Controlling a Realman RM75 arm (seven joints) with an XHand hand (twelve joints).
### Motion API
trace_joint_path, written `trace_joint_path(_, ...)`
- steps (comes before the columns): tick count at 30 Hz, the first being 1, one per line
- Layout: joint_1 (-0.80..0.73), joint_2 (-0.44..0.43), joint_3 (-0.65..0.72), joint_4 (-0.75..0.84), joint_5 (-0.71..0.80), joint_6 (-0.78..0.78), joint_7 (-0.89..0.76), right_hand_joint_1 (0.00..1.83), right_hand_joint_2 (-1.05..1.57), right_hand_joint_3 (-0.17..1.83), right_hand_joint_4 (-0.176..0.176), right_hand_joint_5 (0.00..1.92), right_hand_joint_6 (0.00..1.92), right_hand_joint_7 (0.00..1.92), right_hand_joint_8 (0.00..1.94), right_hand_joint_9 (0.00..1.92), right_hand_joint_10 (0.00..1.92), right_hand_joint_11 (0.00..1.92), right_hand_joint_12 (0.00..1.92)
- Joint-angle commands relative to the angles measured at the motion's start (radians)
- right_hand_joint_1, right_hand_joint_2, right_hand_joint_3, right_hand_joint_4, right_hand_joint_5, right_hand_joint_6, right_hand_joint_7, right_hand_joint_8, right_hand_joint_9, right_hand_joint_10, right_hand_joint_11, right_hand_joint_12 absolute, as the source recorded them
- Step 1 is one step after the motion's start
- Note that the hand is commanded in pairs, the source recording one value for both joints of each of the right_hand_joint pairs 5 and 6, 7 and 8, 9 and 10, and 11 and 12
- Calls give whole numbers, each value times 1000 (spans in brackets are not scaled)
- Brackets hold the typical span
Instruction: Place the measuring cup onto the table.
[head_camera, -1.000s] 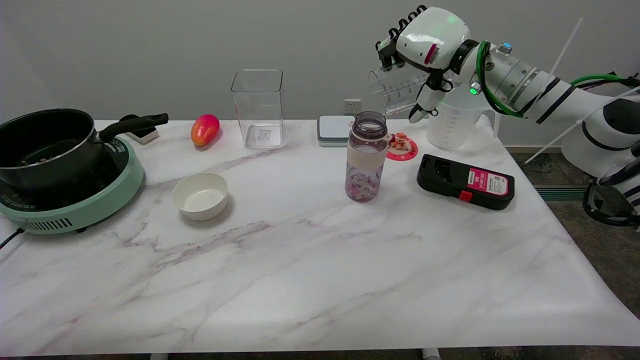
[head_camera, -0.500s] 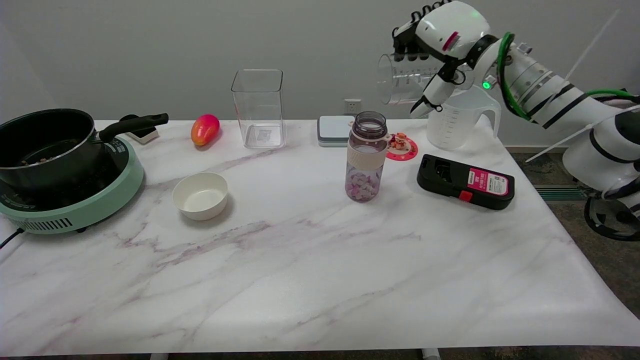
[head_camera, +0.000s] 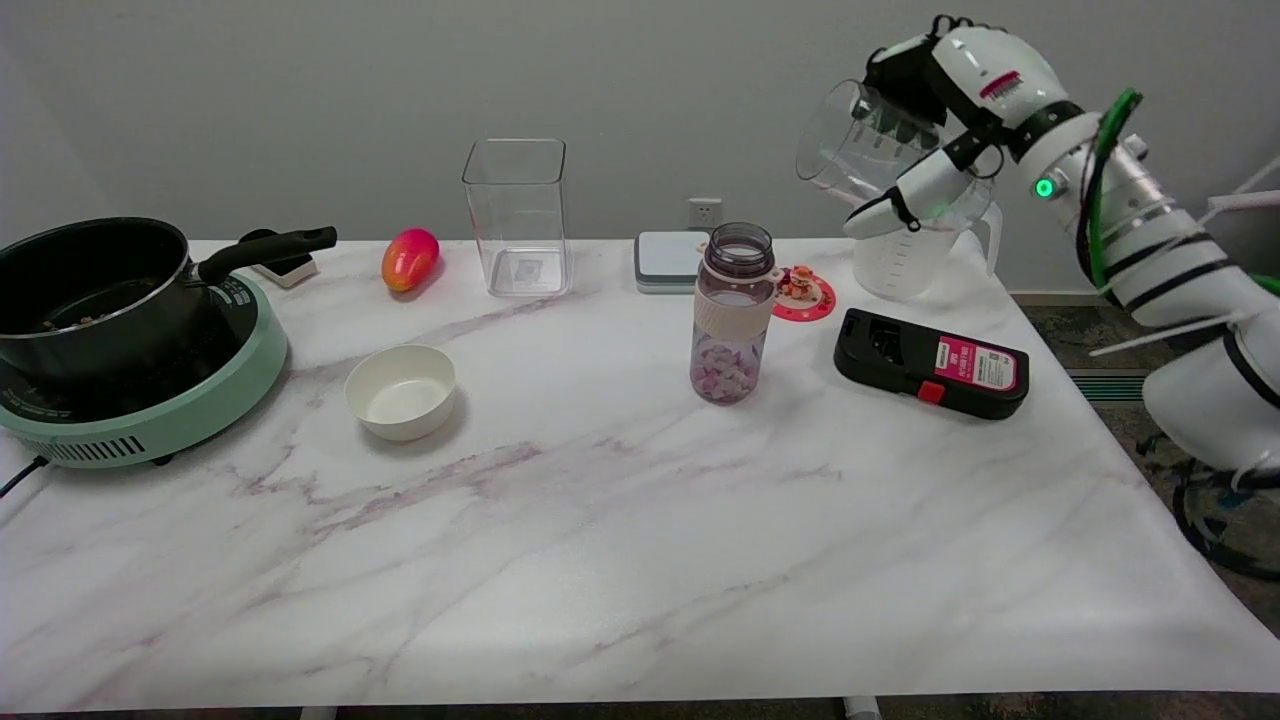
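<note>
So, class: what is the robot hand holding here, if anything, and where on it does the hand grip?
The robot hand holds the clear measuring cup in the air, tipped on its side, gripping round the middle of its body.

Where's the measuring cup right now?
In the head view's upper right, the measuring cup is held in the air by the right hand, tilted with its mouth facing left, above the white jug at the table's far right edge.
</note>
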Motion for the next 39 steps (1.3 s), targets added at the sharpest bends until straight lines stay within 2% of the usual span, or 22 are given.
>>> trace_joint_path(1, -303, -300, 200, 13, 438, 72, 107, 1289, 1571, 399, 0, 1920, 1920, 1920, 1920, 1916, 1916, 1695, 1695)
trace_joint_path(5, -327, -312, 154, -84, 597, 241, 92, 1292, 1571, 367, 0, 1920, 1920, 1920, 1920, 1920, 1920, 1710, 1710)
trace_joint_path(12, -329, -315, 35, -208, 794, 451, 92, 1296, 1571, 343, 0, 1920, 1920, 1920, 1920, 1920, 1920, 1721, 1721)
trace_joint_path(21, -263, -283, -208, -404, 1005, 736, 90, 1293, 1571, 347, 0, 1920, 1920, 1920, 1920, 1920, 1920, 1719, 1719)
trace_joint_path(29, -200, -279, -342, -562, 1072, 946, 103, 1298, 1571, 325, 0, 1920, 1920, 1920, 1920, 1920, 1920, 1712, 1712)
trace_joint_path(35, -209, -324, -381, -565, 1066, 961, 65, 1295, 1571, 323, 0, 1920, 1920, 1920, 1920, 1920, 1920, 1717, 1717)
trace_joint_path(39, -208, -357, -406, -581, 1049, 987, -21, 1292, 1571, 309, 0, 1920, 1920, 1920, 1920, 1920, 1920, 1725, 1725)
